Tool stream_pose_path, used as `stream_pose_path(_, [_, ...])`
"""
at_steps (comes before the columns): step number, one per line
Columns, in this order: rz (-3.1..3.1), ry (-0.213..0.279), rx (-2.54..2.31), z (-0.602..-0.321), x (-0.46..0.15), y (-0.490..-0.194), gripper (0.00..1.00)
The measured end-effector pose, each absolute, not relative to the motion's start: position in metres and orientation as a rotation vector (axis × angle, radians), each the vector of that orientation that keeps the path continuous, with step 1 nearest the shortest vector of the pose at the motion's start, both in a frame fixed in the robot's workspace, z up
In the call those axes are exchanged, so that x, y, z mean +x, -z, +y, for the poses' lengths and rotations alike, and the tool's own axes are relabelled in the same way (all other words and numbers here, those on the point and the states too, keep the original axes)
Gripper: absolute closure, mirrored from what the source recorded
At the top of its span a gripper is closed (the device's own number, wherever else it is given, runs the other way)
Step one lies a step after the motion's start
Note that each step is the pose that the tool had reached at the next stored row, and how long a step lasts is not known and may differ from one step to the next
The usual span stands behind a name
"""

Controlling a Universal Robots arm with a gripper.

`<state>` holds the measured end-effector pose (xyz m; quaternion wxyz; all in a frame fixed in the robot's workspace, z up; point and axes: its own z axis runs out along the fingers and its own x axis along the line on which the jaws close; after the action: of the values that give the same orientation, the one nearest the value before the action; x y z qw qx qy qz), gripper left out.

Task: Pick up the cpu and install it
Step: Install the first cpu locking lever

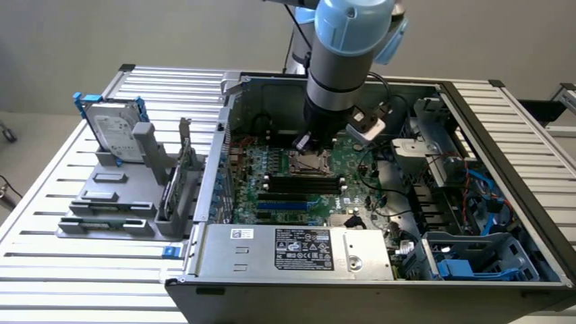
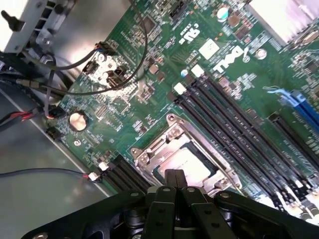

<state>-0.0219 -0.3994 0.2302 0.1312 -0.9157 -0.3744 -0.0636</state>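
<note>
Clenched black gripper point(image 2: 174, 185) fingers hover just above the cpu point(image 2: 183, 162), which lies seated in the metal-framed socket point(image 2: 149, 149) on the green Dell motherboard point(image 2: 124, 104), apparently so the closed tips can bear on the chip rather than grasp it.

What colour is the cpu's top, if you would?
Plain silver-grey, seen best in the wrist view: the cpu lies in its socket.
</note>
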Motion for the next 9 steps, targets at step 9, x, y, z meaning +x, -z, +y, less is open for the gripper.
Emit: stream_pose_path(9, [-1.083,0.168,-2.657,-0.419,-0.026,-0.236,0.89])
